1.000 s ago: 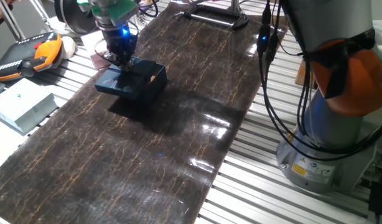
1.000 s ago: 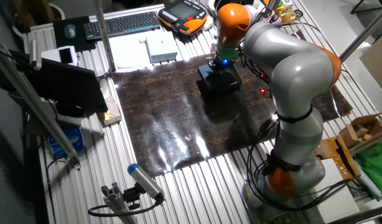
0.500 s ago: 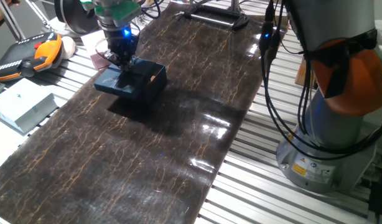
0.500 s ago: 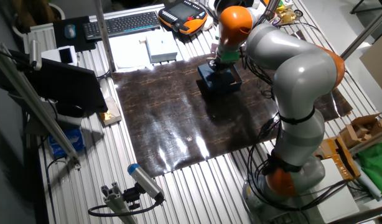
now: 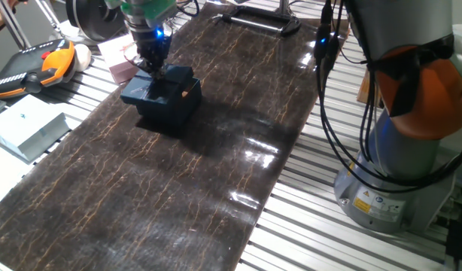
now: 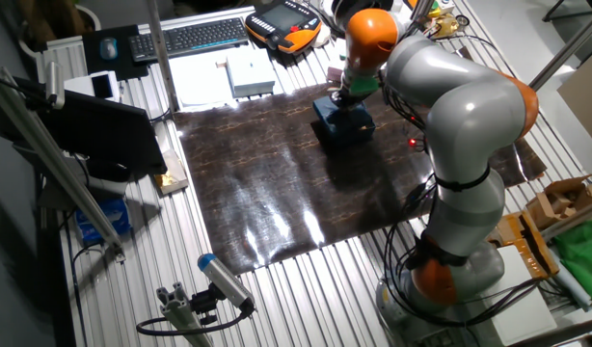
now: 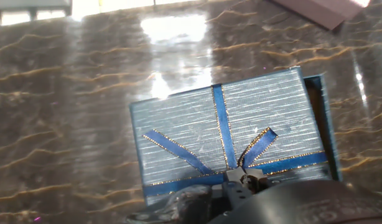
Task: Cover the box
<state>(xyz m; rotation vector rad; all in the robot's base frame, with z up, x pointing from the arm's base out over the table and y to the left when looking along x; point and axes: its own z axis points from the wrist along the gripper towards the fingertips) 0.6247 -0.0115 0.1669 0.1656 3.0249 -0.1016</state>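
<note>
The dark navy box (image 5: 173,108) stands on the dark marbled mat (image 5: 216,173) at the far left. The flat navy lid (image 5: 150,86) with its ribbon bow lies tilted across the box's top, overhanging its left side. My gripper (image 5: 152,68) is shut on the bow at the lid's middle. In the hand view the lid (image 7: 228,127) fills the centre, a strip of the box's rim (image 7: 326,118) shows past its right edge, and my gripper (image 7: 241,182) pinches the bow. The other fixed view shows my gripper (image 6: 343,97) on top of the box (image 6: 346,126).
A pale pink box (image 5: 120,69) sits just behind the navy box at the mat's edge. An orange teach pendant (image 5: 34,65) and a white box (image 5: 28,125) lie left of the mat. The arm's base (image 5: 411,158) with cables stands at the right.
My gripper has moved toward the far end with the lid. The lid, which hung off the box's left side, now sits further over the box.
</note>
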